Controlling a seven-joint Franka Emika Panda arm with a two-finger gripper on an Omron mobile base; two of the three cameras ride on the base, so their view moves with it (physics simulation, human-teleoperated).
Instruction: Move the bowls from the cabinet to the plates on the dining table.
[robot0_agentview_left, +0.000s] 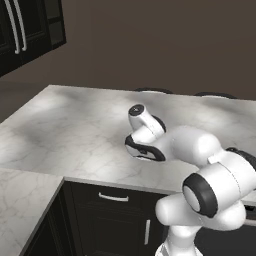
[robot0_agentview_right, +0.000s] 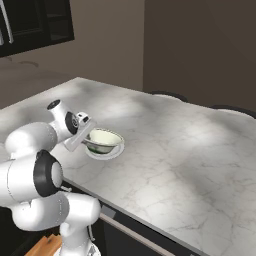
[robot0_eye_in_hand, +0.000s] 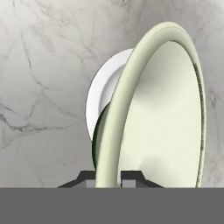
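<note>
Gripper (robot0_eye_in_hand: 109, 177) pinches cream bowl (robot0_agentview_right: 103, 140) rim over white plate (robot0_agentview_right: 114, 154) on dining table (robot0_agentview_right: 190, 150); next, release and retreat.

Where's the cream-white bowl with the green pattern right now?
In the right base view, the cream-white bowl sits over a white plate near the marble dining table's left front edge, its rim pinched by the pincer.

The bowl (robot0_agentview_right: 104, 141) was cream-white with a dark green band low on its side. Under the bowl, the plate (robot0_agentview_right: 113, 153) was plain white. The table (robot0_agentview_right: 180, 150) around the plate was grey-white with thin grey veins.
</note>
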